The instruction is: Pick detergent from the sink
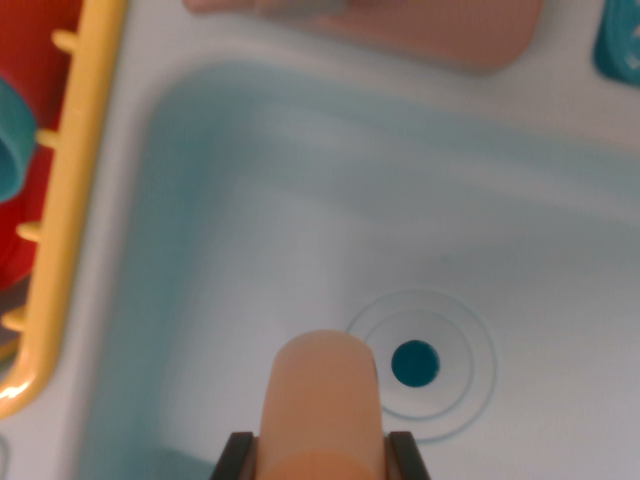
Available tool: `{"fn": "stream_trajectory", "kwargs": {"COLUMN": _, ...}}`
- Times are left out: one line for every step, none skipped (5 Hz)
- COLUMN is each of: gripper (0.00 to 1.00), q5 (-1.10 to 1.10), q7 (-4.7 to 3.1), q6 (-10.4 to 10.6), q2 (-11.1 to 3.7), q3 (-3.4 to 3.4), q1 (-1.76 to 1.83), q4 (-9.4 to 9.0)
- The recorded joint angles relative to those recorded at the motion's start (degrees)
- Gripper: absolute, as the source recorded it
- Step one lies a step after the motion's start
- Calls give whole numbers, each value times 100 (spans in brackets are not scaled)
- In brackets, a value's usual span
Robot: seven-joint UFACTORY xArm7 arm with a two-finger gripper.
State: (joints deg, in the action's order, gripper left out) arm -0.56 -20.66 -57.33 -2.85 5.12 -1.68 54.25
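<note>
Detergent (322, 400), a peach-orange bottle with a rounded top, fills the bottom centre of the wrist view, pointing up into the picture. Its lower part runs off the bottom edge. Two dark fingers (236, 457) of the gripper (322, 458) stand against its sides, one at the wrist view's left and one at the right, so the gripper is clenched on the bottle. Both fingers are cut off by the bottom edge, and only their tips show.

Behind the bottle lies the sink (250, 200), a pale blue basin with soft, rounded walls. The picture is blurred, so fine detail in the basin is hard to read. Whether the bottle touches the floor of the basin or hangs above it, I cannot tell. Just to the wrist view's right of the bottle's top sits the drain (414, 363), a dark teal hole ringed by faint raised circles.

Along the wrist view's left edge runs a yellow rack (70, 200) with short pegs, outside the basin on the white counter. Beyond its rail show a red thing (25, 100) and part of a teal cup (12, 140). At the top, past the basin's far rim, lies a pink, flat piece (450, 30), blurred. A teal thing (620, 40) is cut off at the top right corner.
</note>
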Motion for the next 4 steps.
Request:
{"fn": "stream_trajectory", "kwargs": {"gripper": 100, "q5": 0, "q7": 0, "q6": 0, "q2": 0, "q3": 0, "q1": 0, "q4": 0}}
{"fn": "stream_trajectory", "kwargs": {"gripper": 100, "q5": 6, "q7": 6, "q6": -233, "q2": 63, "q3": -1, "q1": 1, "q4": 170}}
{"fn": "stream_trajectory", "kwargs": {"gripper": 100, "q5": 6, "q7": 6, "q6": -233, "q2": 63, "q3": -1, "q1": 1, "q4": 170}}
{"fn": "stream_trajectory", "kwargs": {"gripper": 100, "q5": 13, "q7": 12, "q6": -486, "q2": 131, "q3": -2, "q1": 2, "q4": 355}}
